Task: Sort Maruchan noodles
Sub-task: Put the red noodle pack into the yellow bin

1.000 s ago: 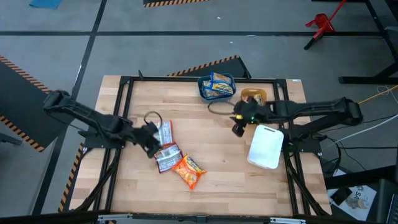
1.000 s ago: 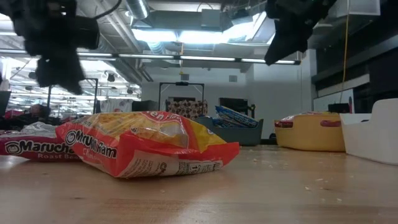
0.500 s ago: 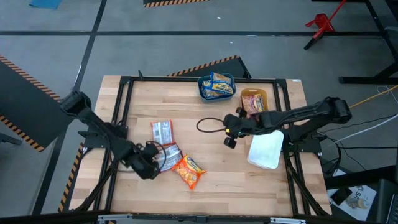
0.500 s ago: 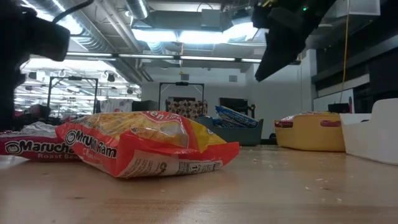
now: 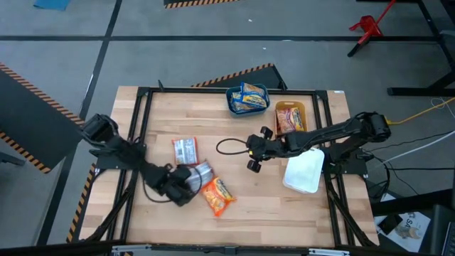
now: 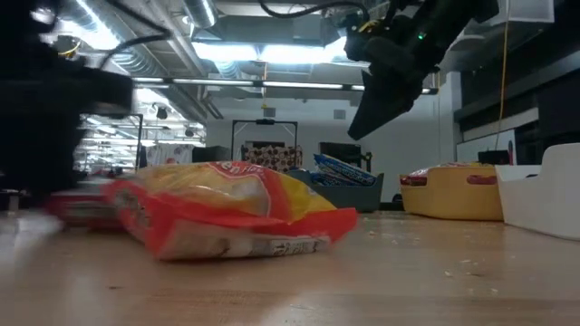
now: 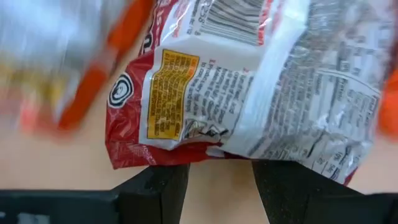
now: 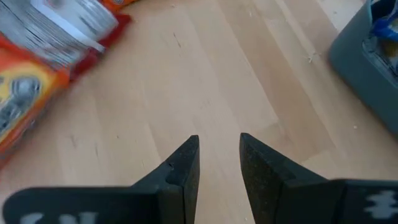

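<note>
- The wooden table (image 5: 234, 213) is seen from above, with both dark arms reaching in from its side edges.
- A white bin (image 5: 304, 168) is set by the right edge; its contents cannot be made out.
- A teal bin (image 5: 232, 104) at the far edge is filled with blue-and-yellow packets (image 5: 250, 97).
- An orange bin (image 5: 290, 108) beside it, nearer the far right corner, is seen to hold a red packet (image 5: 290, 121).
- Three packets are left on the table towards its left and near edges: an orange-red packet (image 5: 217, 195), a red-and-silver packet (image 5: 196, 175) touching it, and a red-and-white packet (image 5: 184, 150) just beyond; no lettering can be read.
- The left hand (image 5: 182, 188) is spread at the red-and-silver packet's edge, with nothing pinched.
- The right hand (image 5: 254, 153) is held above mid-table, fingers slightly parted around nothing.
</note>
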Controlling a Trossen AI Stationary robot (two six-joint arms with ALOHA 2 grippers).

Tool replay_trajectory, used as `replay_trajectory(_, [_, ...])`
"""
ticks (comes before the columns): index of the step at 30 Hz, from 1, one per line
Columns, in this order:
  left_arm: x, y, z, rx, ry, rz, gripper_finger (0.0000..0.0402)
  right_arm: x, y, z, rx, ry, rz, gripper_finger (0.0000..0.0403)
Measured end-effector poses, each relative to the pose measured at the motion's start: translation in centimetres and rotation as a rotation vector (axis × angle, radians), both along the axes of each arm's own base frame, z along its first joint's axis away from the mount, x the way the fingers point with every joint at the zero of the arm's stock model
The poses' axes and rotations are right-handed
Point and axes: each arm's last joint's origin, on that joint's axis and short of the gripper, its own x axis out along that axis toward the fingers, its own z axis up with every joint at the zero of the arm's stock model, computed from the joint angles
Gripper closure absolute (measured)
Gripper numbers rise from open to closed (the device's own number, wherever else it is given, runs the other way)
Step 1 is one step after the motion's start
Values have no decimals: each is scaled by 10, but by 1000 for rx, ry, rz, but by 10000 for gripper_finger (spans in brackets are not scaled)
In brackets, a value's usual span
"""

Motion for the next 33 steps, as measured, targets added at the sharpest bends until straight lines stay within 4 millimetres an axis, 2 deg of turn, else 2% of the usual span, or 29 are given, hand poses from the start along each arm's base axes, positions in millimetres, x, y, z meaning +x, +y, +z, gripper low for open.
replay_trajectory(6, [35, 19, 5, 39, -220, 2, 232, 5, 0, 4, 3, -62, 1, 304])
replay_trajectory(11, [67, 41, 3, 44, -352, -36, 232, 11, 4, 4, 37, -91, 143, 301])
replay_trajectory(14, [83, 56, -2, 47, -412, -47, 232, 15, 6, -2, 49, -75, 198, 280])
replay_trajectory(17, [94, 71, -10, 40, -445, -43, 232, 18, 6, -13, 16, -24, 240, 238])
replay_trajectory(21, [100, 83, -16, 5, -446, -41, 232, 20, 6, -28, -36, 55, 269, 163])
replay_trajectory(26, [99, 83, -17, -3, -436, -47, 232, 20, 4, -44, -96, 157, 284, 87])
replay_trajectory(29, [97, 81, -11, -8, -433, -57, 232, 21, 5, -51, -108, 191, 310, 68])
replay_trajectory(33, [90, 78, 9, -16, -443, -72, 232, 21, 5, -60, -120, 239, 368, 64])
